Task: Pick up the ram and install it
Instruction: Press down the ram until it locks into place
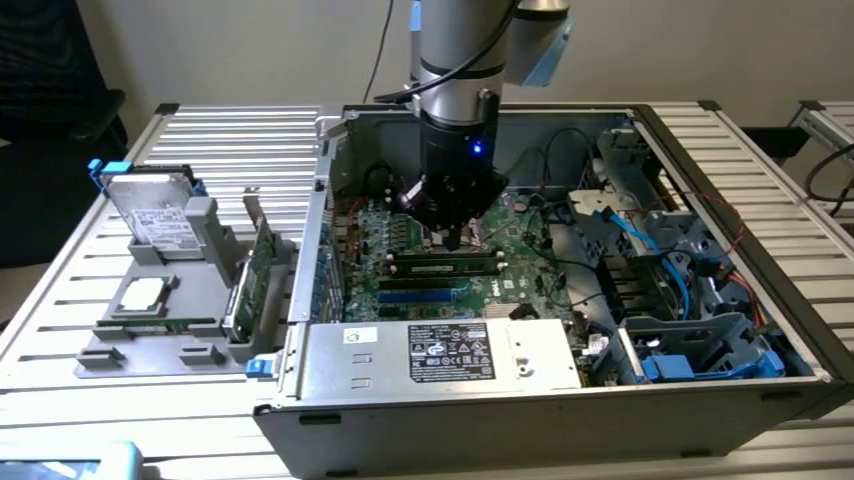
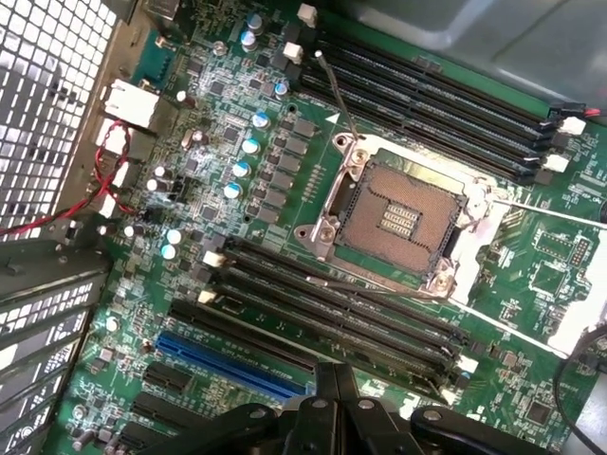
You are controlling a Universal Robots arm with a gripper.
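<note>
One ram point(image 1: 447, 268) is seen standing on its edge in a long slot of the motherboard point(image 2: 237, 142), inside the open computer case point(image 1: 747, 300). The gripper point(image 1: 458, 238) is held directly above the middle of the ram, and its fingers point(image 2: 324, 393) are pressed together with nothing between them. Whether the fingertips already touch the top edge of the ram cannot be told.

The step in hand is judged to be the seating of the ram. It seems that the ram is placed in its slot, but it is not clear that it is fully locked.

For good work, the push should be given straight down, along the plane of the ram, so that it is not bent to one side. The force should be spread evenly, because a push on the middle alone may leave one end high. The latches at both ends of the slot should be found closed when the ram is fully down.

Some care is needed for the open processor socket point(image 2: 398, 213), which lies near the empty black slots point(image 2: 332, 299). Its contacts are probably easy to damage, so any sideways slip of the closed fingers should be avoided. The loose cables point(image 1: 627, 240) at the exterior view's right are well apart from the ram.
</note>
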